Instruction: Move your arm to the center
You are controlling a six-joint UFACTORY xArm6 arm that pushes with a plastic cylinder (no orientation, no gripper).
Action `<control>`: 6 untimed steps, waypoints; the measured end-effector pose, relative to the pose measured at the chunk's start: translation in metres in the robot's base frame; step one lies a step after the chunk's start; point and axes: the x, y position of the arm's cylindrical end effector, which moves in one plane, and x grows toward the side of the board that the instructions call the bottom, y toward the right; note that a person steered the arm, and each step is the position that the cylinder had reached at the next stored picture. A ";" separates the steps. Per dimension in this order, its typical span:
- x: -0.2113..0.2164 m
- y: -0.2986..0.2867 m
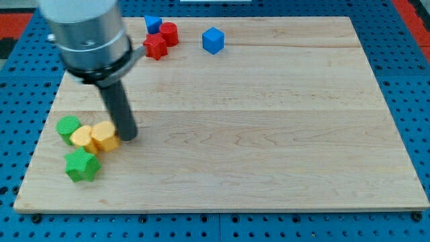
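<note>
Your tip (pixel 127 137) sits bare, holding nothing, touching the right side of the yellow hexagonal block (pixel 104 135), far toward the view's left of the wooden board (pixel 269 121). You're at the start, I judge; next, slide rightward from that block to mid-board.

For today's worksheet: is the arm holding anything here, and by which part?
Nothing is held. My tip only rests beside the yellow block.

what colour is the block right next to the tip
Yellow, touching my tip on its left; seen in the camera view.
</note>
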 end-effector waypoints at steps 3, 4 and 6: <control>-0.009 0.005; -0.022 -0.001; -0.067 -0.028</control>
